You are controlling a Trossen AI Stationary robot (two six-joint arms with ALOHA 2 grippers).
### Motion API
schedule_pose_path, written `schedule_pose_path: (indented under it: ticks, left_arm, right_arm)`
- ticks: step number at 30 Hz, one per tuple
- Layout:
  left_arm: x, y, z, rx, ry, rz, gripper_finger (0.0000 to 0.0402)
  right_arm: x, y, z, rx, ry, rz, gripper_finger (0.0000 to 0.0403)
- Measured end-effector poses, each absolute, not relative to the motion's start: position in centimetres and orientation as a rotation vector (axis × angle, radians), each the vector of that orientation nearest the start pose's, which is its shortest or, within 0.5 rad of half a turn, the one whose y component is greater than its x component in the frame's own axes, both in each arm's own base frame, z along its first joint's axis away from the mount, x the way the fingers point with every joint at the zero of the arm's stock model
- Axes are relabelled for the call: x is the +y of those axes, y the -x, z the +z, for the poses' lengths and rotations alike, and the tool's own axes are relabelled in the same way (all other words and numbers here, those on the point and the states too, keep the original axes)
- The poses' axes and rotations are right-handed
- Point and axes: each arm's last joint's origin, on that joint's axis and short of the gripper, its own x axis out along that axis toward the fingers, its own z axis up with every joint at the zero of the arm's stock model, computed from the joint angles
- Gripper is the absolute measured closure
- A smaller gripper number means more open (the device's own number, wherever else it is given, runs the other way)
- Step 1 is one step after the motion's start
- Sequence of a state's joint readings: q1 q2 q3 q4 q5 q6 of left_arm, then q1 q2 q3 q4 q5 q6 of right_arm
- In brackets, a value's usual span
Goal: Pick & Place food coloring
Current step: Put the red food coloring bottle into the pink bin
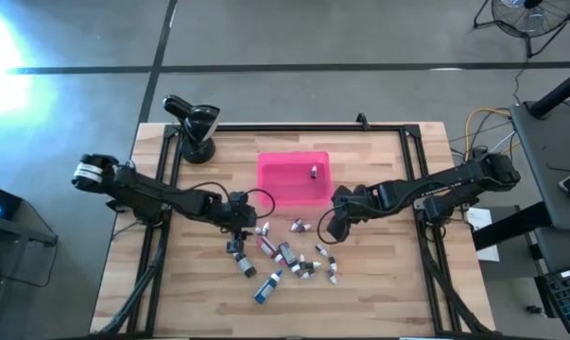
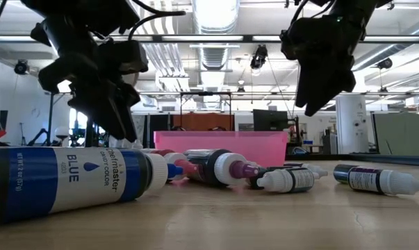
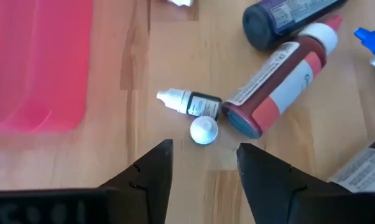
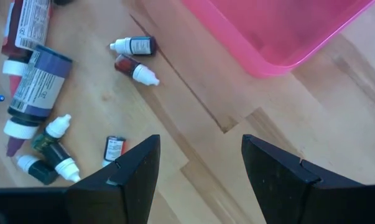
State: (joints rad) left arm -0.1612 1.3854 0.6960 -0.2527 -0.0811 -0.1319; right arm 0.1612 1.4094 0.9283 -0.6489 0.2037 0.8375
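Several small food coloring bottles (image 1: 285,253) lie loose on the wooden table, just near of the pink tray (image 1: 277,185). One more bottle (image 1: 315,171) lies inside the tray. My left gripper (image 1: 250,221) hangs open above the left end of the scatter. In its wrist view it (image 3: 203,149) stands over a small dark bottle with a white cap (image 3: 191,103), which lies beside an upright white-capped one (image 3: 204,130) and a bigger red bottle (image 3: 275,86). My right gripper (image 1: 333,228) hangs open right of the scatter. Its wrist view (image 4: 199,144) shows two small bottles (image 4: 135,57) ahead.
A black camera stand (image 1: 196,127) sits at the table's far left corner. Black frame rails (image 1: 412,165) run along the table's sides. A large blue bottle (image 2: 70,182) lies nearest the near edge. Bare wood (image 1: 379,283) lies right of the scatter.
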Motion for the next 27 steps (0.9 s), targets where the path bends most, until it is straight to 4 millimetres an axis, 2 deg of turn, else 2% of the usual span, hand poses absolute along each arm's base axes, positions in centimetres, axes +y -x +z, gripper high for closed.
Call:
schedule_pose_path:
  ticks: [6,19,27]
  left_arm:
    - [-3.9,-25.5,17.5,0.918,-0.014,-0.026,0.0221]
    - [-4.2,-26.7,15.8,0.931,-0.035,-0.062,0.0221]
    - [-4.1,-26.9,15.5,0.925,-0.043,-0.041,0.0231]
  right_arm:
    - [3.6,-26.1,21.7,1.007,-0.540,-0.499,0.0184]
    - [3.6,-26.1,21.7,1.001,-0.558,-0.508,0.0184]
    - [3.6,-26.1,21.7,1.001,-0.562,-0.511,0.0183]
